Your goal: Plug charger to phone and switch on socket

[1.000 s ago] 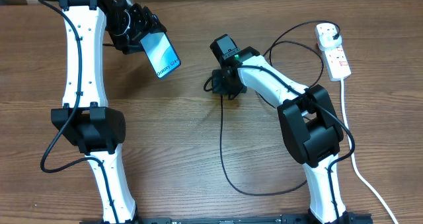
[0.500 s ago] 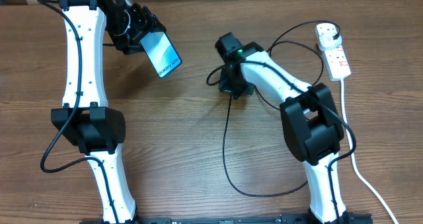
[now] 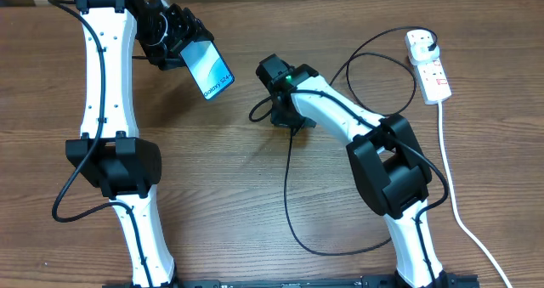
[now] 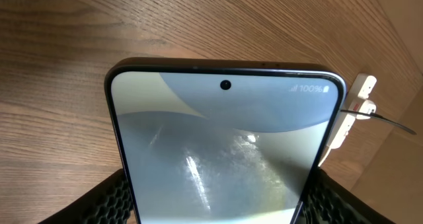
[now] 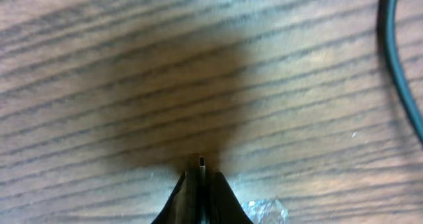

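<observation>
- The left gripper (image 3: 189,46) has its jaws clamped on the phone (image 3: 208,70). The left wrist view shows a black pad (image 4: 109,201) pressing on each long edge.
- The right gripper (image 3: 279,111) has its jaws closed tight. The right wrist view shows them pinching the small connector tip (image 5: 201,162) of the charger (image 3: 286,177), which pokes out just past the fingertips and points at the table (image 3: 221,194).
- The phone is held off the table at the upper left. Its screen is lit and tilted up, and its free end points towards the right gripper, with a gap between them.
- From the right gripper, the charger cable runs down the table, loops round and climbs to its plug (image 3: 433,42) in the socket (image 3: 431,70).
- The socket lies flat at the far right edge, and its white cord (image 3: 449,152) trails down beside it.
</observation>
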